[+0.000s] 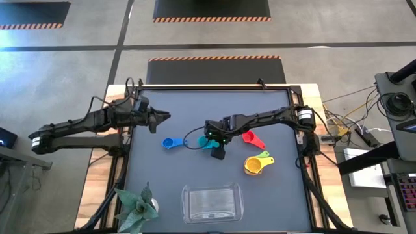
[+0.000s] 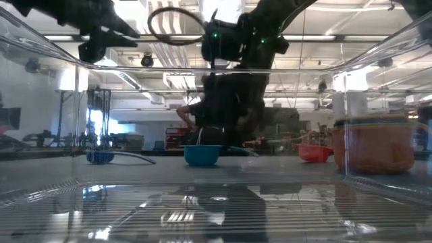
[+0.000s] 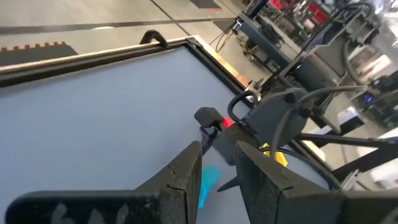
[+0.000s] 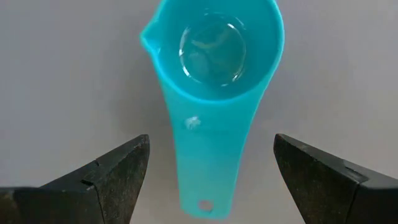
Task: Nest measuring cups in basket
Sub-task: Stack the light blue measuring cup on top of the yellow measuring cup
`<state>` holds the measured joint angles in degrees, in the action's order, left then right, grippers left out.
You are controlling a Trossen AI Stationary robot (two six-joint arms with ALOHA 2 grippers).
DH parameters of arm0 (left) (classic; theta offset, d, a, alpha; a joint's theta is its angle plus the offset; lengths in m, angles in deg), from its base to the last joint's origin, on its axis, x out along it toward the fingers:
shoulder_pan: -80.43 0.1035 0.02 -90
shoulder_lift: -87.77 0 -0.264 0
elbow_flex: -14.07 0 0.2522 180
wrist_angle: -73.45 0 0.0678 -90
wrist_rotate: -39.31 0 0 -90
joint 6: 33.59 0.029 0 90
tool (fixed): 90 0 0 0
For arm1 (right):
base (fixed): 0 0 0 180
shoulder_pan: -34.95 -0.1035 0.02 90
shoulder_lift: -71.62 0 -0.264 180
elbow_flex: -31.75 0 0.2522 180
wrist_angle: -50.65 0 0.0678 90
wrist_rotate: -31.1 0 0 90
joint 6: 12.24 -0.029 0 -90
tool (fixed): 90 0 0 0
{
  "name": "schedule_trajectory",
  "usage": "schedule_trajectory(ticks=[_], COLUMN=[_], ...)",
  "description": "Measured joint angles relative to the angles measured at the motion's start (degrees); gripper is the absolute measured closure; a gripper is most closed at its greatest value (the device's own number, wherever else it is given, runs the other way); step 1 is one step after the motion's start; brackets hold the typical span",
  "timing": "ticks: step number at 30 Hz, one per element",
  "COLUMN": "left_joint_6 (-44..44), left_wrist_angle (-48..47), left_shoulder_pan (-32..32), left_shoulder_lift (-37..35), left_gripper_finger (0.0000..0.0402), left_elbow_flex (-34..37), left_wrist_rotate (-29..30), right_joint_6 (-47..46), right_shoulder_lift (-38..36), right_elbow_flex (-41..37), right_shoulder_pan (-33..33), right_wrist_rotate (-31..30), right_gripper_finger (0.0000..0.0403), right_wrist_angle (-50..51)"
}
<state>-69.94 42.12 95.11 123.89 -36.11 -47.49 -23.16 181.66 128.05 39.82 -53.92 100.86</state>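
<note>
The teal measuring cup (image 4: 211, 87) lies near the middle of the table (image 1: 182, 110), bowl up. In the right wrist view its long axis runs straight back between the fingers of the right gripper (image 4: 211, 177), handle toward the wrist and bowl away from it, with a small pour lip on the bowl's rim. The jaws stand wide, one to each side of the handle, with bare table between each finger and the plastic; nothing is held.

From above, the right gripper hides part of this cup. The blue cup (image 1: 171, 143) lies just beside it toward the left edge, the red cup (image 1: 252, 138) toward the right edge, and a nested stack with orange outermost (image 1: 257, 164) sits nearer the front edge. The basket (image 1: 212, 203) rests at the front edge, well apart from the cups, with open table between them. A toy plant (image 1: 136, 208) stands in the front left corner.

The left gripper (image 1: 162, 117) waits above the left side of the table, jaws narrow, holding nothing.

The low view shows the teal bowl (image 2: 202, 154) sitting flat on the surface with the right gripper above it.
</note>
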Motion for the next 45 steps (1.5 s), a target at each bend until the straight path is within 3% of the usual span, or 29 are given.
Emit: schedule_trajectory(ticks=[11,24,35,45], left_joint_6=[-4.7,-4.2,-3.8,-3.2], left_wrist_angle=[4.7,4.9,5.9,9.4], left_shoulder_pan=[0.0,0.0,0.0,0.0], left_shoulder_lift=[-2.2,-1.7,-0.1,3.0], left_gripper_finger=[0.0322,0.0322,0.0322,0.0322], left_elbow_flex=[6.1,6.1,6.1,6.1], left_wrist_rotate=[-0.8,-0.8,-0.8,-0.7], right_joint_6=[-2.3,0.5,6.6,15.3], right_shoulder_lift=[3.1,1.8,-4.1,-16.5], right_elbow_flex=[0.0,0.7,0.7,0.0], right_shoulder_pan=[-0.2,-0.2,-0.3,-0.6], right_wrist_rotate=[-0.4,0.1,0.1,0.7], right_gripper_finger=[0.0090,0.0270,0.0269,0.0269], right_wrist_angle=[0.0,2.2,10.0,21.9])
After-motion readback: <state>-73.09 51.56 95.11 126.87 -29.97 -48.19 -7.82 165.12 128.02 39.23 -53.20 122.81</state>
